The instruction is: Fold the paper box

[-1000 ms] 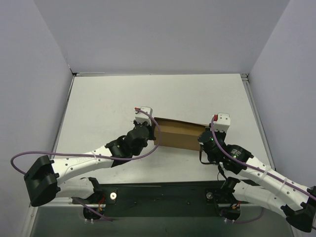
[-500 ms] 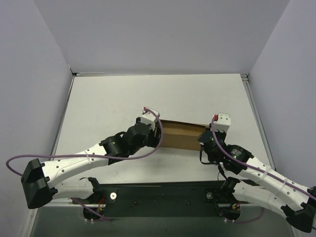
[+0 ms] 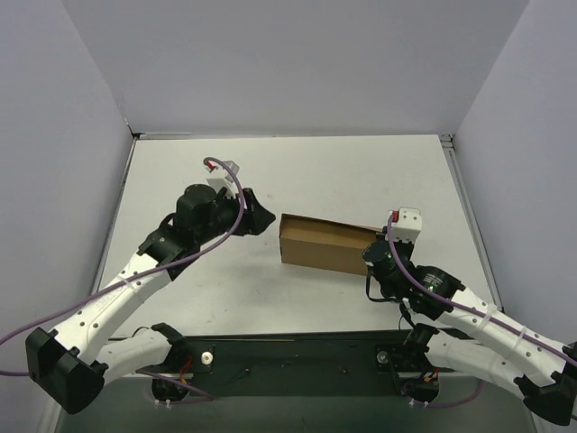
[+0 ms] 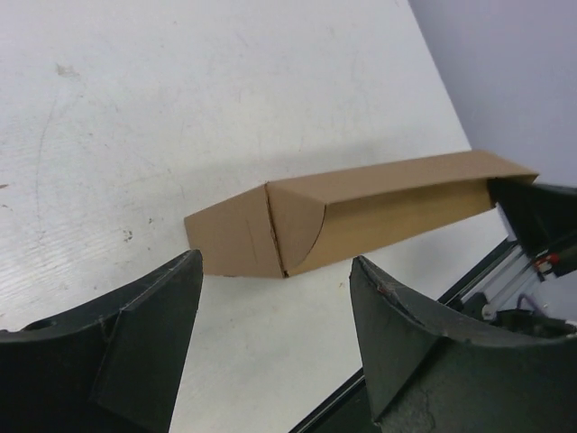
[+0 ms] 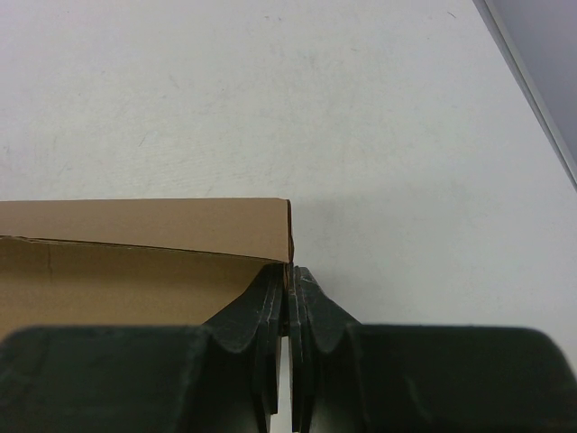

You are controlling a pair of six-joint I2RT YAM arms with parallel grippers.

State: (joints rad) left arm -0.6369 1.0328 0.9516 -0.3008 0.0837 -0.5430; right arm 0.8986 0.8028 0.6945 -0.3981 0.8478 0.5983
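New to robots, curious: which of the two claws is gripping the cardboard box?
The right gripper, shut on an end of the paper box; the left gripper hangs open, apart from it.

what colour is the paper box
The paper box is plain brown, clearest in the left wrist view.

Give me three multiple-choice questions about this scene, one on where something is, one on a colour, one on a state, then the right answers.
1. Which gripper touches the paper box? A) left B) right C) both
2. What colour is the box? A) white B) blue C) brown
3. How does the left gripper stand? A) open, empty B) shut on the box C) shut, empty

Answers:
1 B: the right gripper pinches the box's end, while the left one hangs apart from it.
2 C: it is plain brown cardboard.
3 A: its jaws stand wide, gripping nothing.
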